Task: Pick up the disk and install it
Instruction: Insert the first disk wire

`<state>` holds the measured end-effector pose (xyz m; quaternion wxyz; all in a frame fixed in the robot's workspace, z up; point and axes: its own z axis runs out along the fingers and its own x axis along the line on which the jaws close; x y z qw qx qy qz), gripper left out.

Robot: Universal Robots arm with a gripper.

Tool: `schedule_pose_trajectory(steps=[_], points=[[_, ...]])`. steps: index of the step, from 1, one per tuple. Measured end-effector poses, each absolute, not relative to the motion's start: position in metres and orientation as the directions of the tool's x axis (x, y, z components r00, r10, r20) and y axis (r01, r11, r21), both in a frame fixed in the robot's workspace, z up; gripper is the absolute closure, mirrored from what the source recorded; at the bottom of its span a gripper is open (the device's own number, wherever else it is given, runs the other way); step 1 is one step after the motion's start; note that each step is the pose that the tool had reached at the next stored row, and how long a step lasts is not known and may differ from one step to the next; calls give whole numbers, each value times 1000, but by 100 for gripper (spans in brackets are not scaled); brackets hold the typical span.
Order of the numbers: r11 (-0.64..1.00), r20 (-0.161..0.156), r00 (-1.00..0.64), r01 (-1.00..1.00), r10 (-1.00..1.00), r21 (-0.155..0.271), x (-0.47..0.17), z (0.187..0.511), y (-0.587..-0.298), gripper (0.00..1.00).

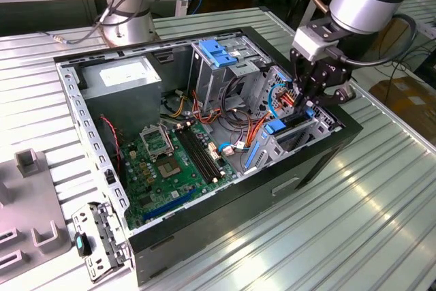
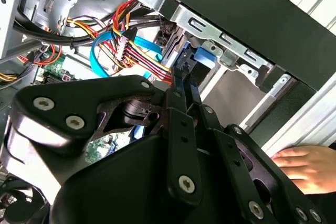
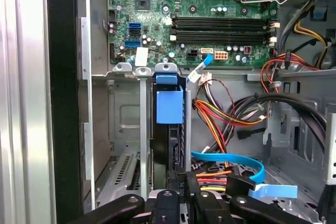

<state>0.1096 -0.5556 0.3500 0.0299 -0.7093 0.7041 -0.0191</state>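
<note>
Disk stands on edge in the drive bay slot of the open computer case, its blue rail tab uppermost, directly ahead of the tool in the first wrist view. The tool's fingers look pressed together on the disk's near edge, so I judge the pick-up done and the seating under way. To its right, loose cables crowd the bay.
</note>
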Motion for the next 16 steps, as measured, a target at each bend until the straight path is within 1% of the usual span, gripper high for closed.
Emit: schedule_pose_trajectory(steps=[6, 16], points=[[-1, -15, 2, -998, -1000, -69, 110, 343, -556, 82], [21, -19, -19, -997, -1000, -69, 110, 343, -557, 82]])
